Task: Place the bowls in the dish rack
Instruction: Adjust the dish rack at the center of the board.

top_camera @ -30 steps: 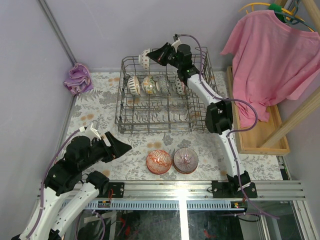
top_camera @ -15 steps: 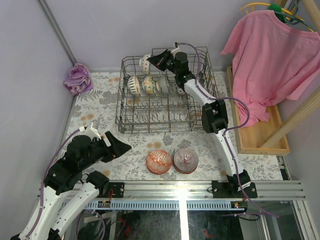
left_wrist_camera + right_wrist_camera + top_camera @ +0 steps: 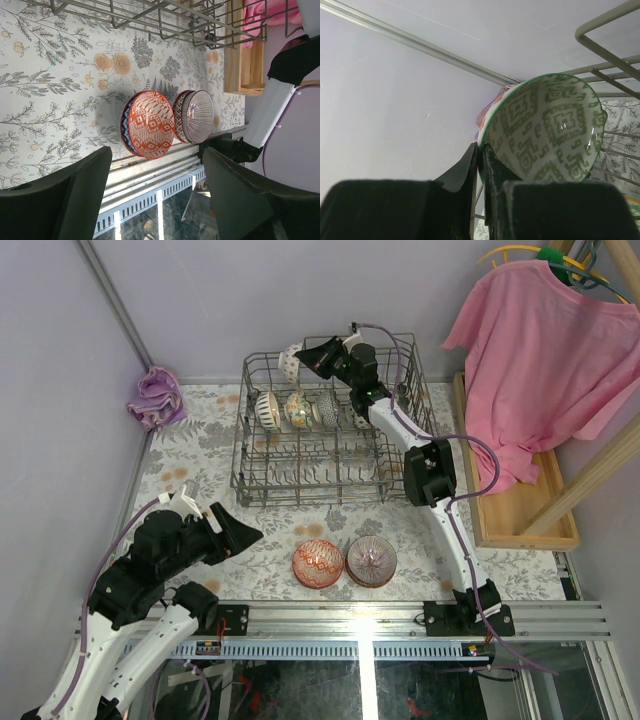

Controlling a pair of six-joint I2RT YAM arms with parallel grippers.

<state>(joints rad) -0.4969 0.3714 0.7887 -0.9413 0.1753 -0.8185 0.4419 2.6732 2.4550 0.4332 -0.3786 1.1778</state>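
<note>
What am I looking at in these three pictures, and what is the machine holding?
This is a robot with a left arm and a right arm, bolted at the near edge of a table with a flowered cover. The wide picture looks down from above and behind the arms. The other two pictures come from a camera on each wrist.

The right claw is shut on the rim of a green-patterned bowl, held at the back of the wire dish rack. A row of bowls already stands in it.

The left claw is open and empty. It faces a red bowl and a striped bowl on the table.

A purple cloth and a pink shirt are off to the sides.
</note>
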